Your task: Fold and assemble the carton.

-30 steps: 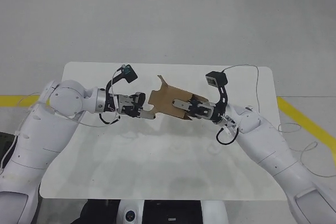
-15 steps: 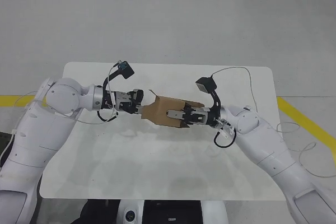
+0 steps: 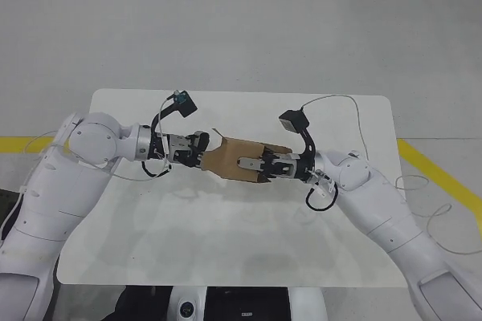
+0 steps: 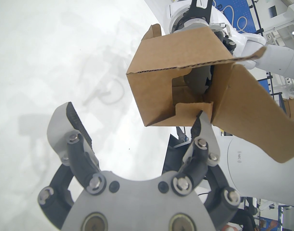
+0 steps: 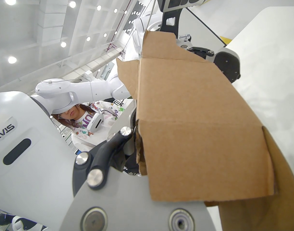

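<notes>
Left wrist view: left gripper (image 4: 136, 111) gapes beside carton (image 4: 161, 56) clamped by right gripper (image 3: 253, 165).

Top cam overhead, down at table (image 3: 241, 241); wrist cams close-up, all share carton (image 3: 234, 157).

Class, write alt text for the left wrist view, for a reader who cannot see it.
A half-folded brown carton hangs above the white table, open end toward the camera, held from behind by the right arm. The left hand is open, one fingertip against the carton's lower flap.
</notes>
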`<state>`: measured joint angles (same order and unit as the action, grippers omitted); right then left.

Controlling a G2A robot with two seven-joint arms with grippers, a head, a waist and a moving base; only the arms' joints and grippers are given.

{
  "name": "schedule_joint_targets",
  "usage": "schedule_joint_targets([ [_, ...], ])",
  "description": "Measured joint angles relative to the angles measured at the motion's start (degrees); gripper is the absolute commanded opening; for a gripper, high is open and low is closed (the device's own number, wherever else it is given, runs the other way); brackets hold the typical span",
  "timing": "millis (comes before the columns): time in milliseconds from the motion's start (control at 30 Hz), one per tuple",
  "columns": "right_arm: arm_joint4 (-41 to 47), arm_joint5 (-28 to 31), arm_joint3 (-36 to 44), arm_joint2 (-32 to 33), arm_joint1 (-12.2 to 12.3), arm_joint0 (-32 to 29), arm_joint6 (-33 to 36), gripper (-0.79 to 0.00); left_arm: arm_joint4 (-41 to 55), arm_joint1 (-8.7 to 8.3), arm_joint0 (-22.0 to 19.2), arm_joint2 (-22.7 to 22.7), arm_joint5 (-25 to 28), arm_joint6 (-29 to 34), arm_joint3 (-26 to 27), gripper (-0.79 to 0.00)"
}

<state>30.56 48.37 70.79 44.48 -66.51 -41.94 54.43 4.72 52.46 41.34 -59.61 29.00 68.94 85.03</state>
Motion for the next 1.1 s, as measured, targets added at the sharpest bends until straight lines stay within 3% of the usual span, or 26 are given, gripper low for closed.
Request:
schedule_joint_targets([
  [333, 1.39, -5.65, 2.17, 0.37, 1.08, -1.40, 7.13, -0.785, -0.12, 0.02, -2.77, -1.75, -1.12, -3.44, -5.67, 0.000],
  [567, 2.89, -9.55, 4.21, -2.06, 1.14, -1.15, 11.04, -0.785, -0.49, 0.51, -4.21, -0.65, -1.63, -5.04, -8.02, 0.000],
  [767, 3.53, -7.76, 2.65, -2.93, 0.76, -0.19, 9.25, -0.785, -0.66, 0.86, -4.17, 1.16, -0.71, -3.82, -7.25, 0.000],
  [1100, 3.07, -4.79, 1.68, -2.23, 0.75, 0.47, 6.28, -0.785, 0.33, 0.46, -3.26, 0.51, 0.16, -1.78, -5.81, 0.000],
])
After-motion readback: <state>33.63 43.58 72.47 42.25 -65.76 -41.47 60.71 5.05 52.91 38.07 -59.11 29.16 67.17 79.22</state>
